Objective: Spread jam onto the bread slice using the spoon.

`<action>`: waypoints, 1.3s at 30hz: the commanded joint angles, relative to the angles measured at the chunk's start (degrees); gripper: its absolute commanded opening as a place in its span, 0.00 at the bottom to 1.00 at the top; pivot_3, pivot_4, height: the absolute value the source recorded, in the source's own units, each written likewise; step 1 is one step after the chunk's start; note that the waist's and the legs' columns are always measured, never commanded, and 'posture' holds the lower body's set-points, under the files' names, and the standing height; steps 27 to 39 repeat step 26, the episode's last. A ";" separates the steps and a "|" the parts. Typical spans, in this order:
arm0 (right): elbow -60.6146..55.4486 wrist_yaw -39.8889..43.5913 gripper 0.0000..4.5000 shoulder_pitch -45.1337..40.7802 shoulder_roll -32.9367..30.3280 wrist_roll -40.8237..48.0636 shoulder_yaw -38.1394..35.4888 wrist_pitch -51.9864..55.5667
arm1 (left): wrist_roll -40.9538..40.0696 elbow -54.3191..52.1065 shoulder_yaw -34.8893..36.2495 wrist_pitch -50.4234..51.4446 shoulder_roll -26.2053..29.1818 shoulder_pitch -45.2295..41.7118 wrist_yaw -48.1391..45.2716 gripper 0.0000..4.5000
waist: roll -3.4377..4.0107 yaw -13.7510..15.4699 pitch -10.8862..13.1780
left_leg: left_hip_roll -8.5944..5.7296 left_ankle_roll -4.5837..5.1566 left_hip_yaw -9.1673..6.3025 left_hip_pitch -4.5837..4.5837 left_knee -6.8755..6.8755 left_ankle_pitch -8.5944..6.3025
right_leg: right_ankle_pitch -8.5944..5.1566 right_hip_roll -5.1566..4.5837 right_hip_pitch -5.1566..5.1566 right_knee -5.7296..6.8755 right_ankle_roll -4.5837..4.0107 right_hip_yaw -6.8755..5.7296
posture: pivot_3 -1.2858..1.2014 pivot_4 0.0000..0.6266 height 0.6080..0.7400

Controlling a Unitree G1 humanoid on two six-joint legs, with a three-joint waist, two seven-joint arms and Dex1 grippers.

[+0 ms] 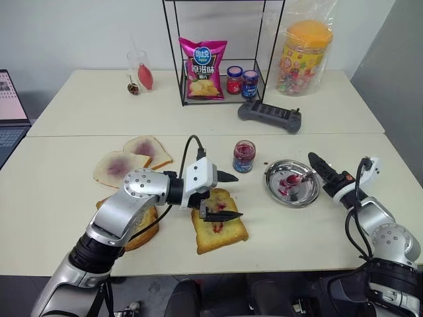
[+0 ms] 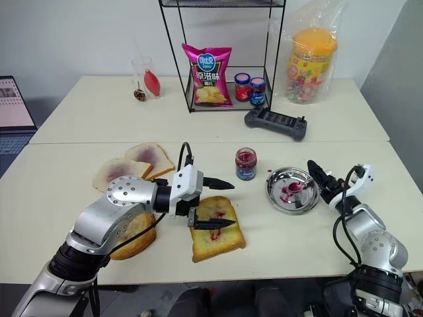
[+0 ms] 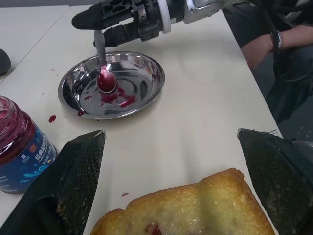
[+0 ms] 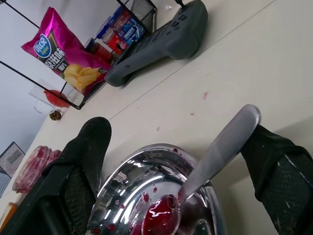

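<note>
Two black-fingered grippers stand with their jaws wide apart, and neither grips anything. The left gripper (image 1: 225,196) hovers over the golden-brown toasted bread slice (image 1: 220,231), one finger above its far crust and the other over the purple-red smear at its middle; I judge it is poised there to steady the slice.

The right gripper (image 4: 181,166) points at the shallow round steel dish (image 1: 272,188), its fingers parted to either side of the handle of the small silver spoon (image 4: 215,152). That spoon rests in the dish, its jam-stained bowl down among red smears and its slim handle leaning up over the near rim toward the gripper. With the smear on the toast and the spoon lying loose in the dish, the spreading looks done.

The small clear glass jar of dark red jam (image 1: 244,156), with its blue label band, stands lidless between toast and dish, touching neither. A reach from one to the other would pass just beside it, so it could be knocked. Farther off lie pale stained bread slices (image 1: 132,160) to the left, and at the back a grey handheld controller (image 1: 269,115), a black wire rack (image 1: 223,53) holding a pink crisp bag (image 1: 203,68) and two small lidded jars (image 1: 241,81), and a bagged yellow-lidded sweet tub (image 1: 305,56). None of these obstructs either arm.
</note>
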 commanded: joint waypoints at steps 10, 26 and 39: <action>3.32 8.59 0.99 0.20 -13.90 -4.37 -1.29 -0.91 | 1.03 5.79 8.98 -1.56 1.99 -3.83 3.13 1.00 | 0.01 0.12 0.00 | -0.02 0.00 -0.02 -0.03 0.09 0.00 | 0.02 -0.02 0.03 0.00 0.02 -0.04 | 0.52 0.24 1.00; -18.10 41.80 0.99 5.28 -43.07 -5.89 10.86 3.19 | -7.49 10.50 26.97 10.90 21.11 3.48 -4.33 1.00 | 0.20 0.15 0.17 | 0.00 0.00 -0.12 -0.04 0.18 -0.01 | -0.01 -0.10 0.08 -0.02 0.02 -0.25 | 0.52 0.24 1.00; -18.10 41.80 0.99 5.28 -43.07 -5.89 10.86 3.19 | -7.49 10.50 26.97 10.90 21.11 3.48 -4.33 1.00 | 0.20 0.15 0.17 | 0.00 0.00 -0.12 -0.04 0.18 -0.01 | -0.01 -0.10 0.08 -0.02 0.02 -0.25 | 0.52 0.24 1.00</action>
